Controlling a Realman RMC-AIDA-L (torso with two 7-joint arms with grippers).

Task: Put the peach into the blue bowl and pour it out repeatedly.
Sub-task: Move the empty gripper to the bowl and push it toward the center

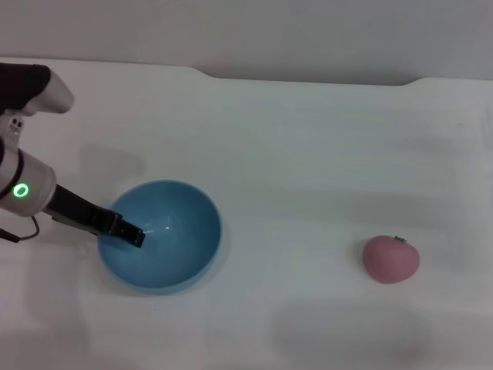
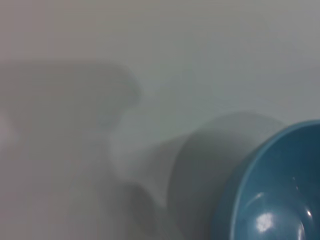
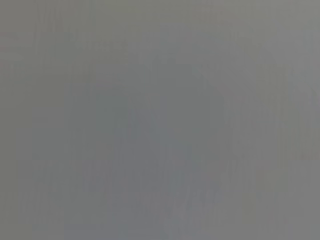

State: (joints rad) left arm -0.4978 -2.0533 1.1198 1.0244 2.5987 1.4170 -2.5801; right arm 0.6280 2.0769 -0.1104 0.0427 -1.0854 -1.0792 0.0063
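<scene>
The blue bowl [image 1: 173, 231] stands on the white table at the left of the head view, and nothing lies inside it. My left gripper [image 1: 128, 232] reaches in from the left and is open at the bowl's left rim, with one dark finger inside the bowl. Part of the bowl also shows in the left wrist view [image 2: 280, 200]. The peach [image 1: 391, 259], pink-red with a small dark stem, lies on the table far to the right, well apart from the bowl. My right gripper is out of view.
The white table [image 1: 293, 154] runs to a back edge along a grey wall. The right wrist view shows only a plain grey surface.
</scene>
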